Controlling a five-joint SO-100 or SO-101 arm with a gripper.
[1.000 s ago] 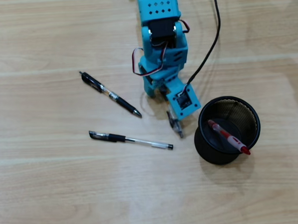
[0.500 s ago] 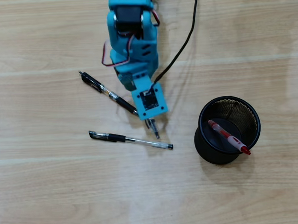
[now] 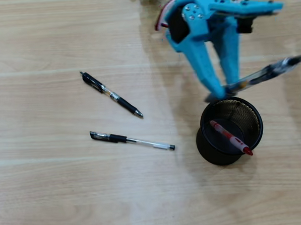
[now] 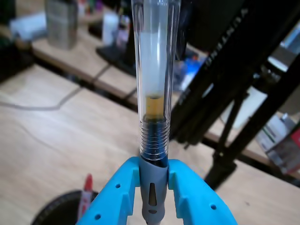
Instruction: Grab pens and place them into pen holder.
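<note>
My gripper point(image 3: 224, 88) is shut on a black pen with a clear barrel point(image 3: 262, 75), held high above the pen holder's back rim. The pen's clear end points right in the overhead view. In the wrist view the blue fingers point(image 4: 185, 187) clamp the pen's grey grip, and its barrel point(image 4: 154, 93) stands straight up from my gripper point(image 4: 153, 166). The pen holder point(image 3: 209, 145) is a black mesh cup with a red pen point(image 3: 230, 137) leaning inside. Its rim point(image 4: 56, 211) and the red pen point(image 4: 86, 192) show at the lower left of the wrist view. Two black pens point(image 3: 111, 95) point(image 3: 132, 140) lie on the table to the left.
The turquoise arm point(image 3: 196, 19) reaches in from the top edge of the overhead view. The tabletop point(image 3: 69, 197) is light wood. In the wrist view, black tripod legs point(image 4: 234, 117) and cluttered desks stand beyond the table's far edge.
The arm has swung up and to the right from low over the middle of the table. The held pen now is high above the holder's rim. The two pens on the table have not moved.
</note>
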